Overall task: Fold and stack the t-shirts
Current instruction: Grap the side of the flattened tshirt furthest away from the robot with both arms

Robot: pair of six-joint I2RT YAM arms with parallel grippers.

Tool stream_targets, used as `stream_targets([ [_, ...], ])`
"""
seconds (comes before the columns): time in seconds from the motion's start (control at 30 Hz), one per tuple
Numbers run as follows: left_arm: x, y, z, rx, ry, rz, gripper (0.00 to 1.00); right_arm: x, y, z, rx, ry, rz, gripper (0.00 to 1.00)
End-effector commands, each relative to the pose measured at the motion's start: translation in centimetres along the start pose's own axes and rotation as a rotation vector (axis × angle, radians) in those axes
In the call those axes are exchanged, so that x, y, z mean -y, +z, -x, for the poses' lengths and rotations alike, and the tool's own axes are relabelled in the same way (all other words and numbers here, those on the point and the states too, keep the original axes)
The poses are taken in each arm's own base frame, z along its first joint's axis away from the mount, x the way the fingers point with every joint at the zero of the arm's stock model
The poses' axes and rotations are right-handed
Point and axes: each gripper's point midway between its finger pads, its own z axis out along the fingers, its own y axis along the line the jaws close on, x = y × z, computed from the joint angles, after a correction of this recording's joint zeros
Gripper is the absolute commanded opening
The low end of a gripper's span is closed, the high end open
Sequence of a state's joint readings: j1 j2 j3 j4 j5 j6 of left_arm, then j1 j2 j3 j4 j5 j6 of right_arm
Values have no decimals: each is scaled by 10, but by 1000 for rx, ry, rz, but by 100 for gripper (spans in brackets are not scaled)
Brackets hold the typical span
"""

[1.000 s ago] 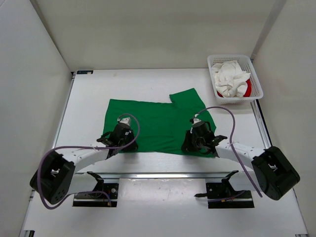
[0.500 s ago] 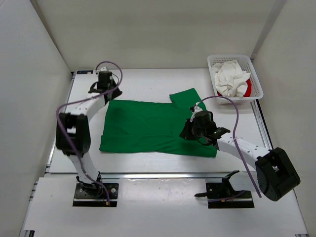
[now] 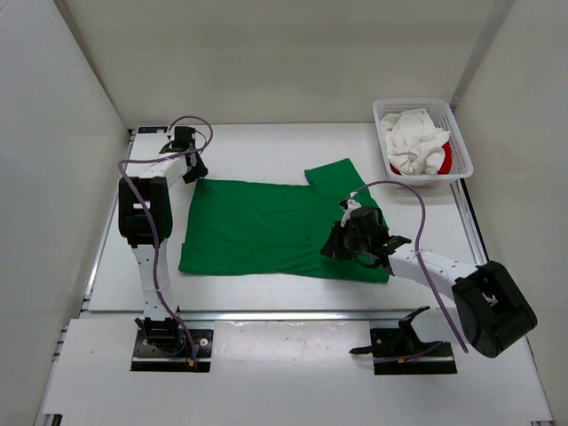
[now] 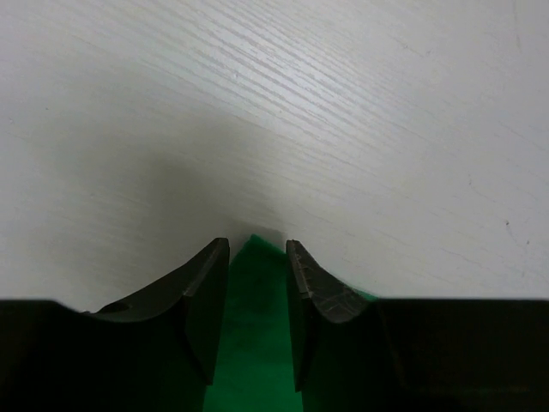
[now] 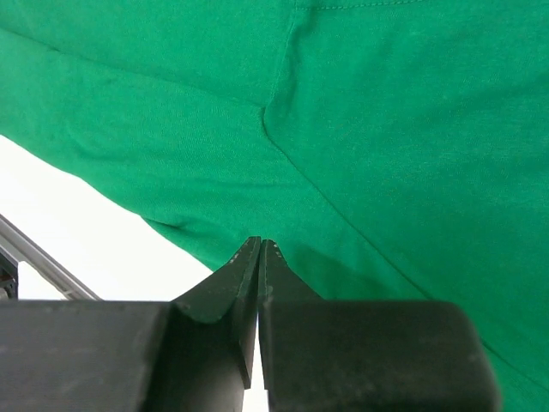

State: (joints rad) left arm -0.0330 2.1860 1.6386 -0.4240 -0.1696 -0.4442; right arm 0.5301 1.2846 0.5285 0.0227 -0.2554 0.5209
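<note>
A green t-shirt (image 3: 266,226) lies spread flat on the white table, one sleeve pointing to the far right. My left gripper (image 3: 193,170) is stretched out to the shirt's far left corner. In the left wrist view its jaws (image 4: 257,249) stand a little apart, low over the table, with the tip of the green cloth (image 4: 256,343) between them. My right gripper (image 3: 337,247) is over the shirt's near right part. In the right wrist view it (image 5: 260,243) is shut, with nothing visible between the jaws, just above the green cloth (image 5: 386,129).
A white basket (image 3: 461,151) at the far right holds crumpled white cloth (image 3: 415,142) and something red (image 3: 446,160). White walls enclose the table on the left, back and right. A metal rail (image 3: 266,312) runs along the table's near edge.
My left arm has swung from the shirt's near left hem out to its far left corner. The shirt's near left edge now lies flatter. My right gripper shifted only slightly.
</note>
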Motion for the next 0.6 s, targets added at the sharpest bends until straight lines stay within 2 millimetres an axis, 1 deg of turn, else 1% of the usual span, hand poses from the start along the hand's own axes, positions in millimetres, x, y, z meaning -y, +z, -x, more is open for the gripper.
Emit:
stream_targets([
  [0.0, 7, -12, 15, 34, 24, 3, 45, -11, 3, 7, 32, -18, 47, 1],
  [0.03, 9, -10, 13, 28, 33, 7, 45, -8, 2, 6, 32, -13, 38, 0],
  [0.1, 7, -6, 8, 4, 42, 12, 44, -9, 1, 8, 40, -14, 41, 1],
  [0.23, 5, -6, 10, 5, 43, 19, 34, -10, -1, 8, 44, -11, 47, 4],
  [0.33, 5, -6, 5, -7, 55, 25, 26, -9, -5, 24, 87, -8, 39, 9],
  [0.4, 2, -6, 6, -7, 50, 29, 27, -6, -7, 33, 106, -4, 21, 13],
  [0.43, -2, -5, 4, -14, 45, 35, 34, -7, -9, 38, 112, -3, 24, 13],
  [0.47, -1, -6, 5, -12, 48, 35, 38, -7, -11, 49, 138, -8, 22, 14],
  [0.5, -4, -7, 7, -8, 47, 37, 40, -5, -12, 50, 139, 0, 17, 15],
  [0.57, -3, -6, 5, -15, 46, 38, 43, -11, -17, 64, 169, -11, 24, 16],
])
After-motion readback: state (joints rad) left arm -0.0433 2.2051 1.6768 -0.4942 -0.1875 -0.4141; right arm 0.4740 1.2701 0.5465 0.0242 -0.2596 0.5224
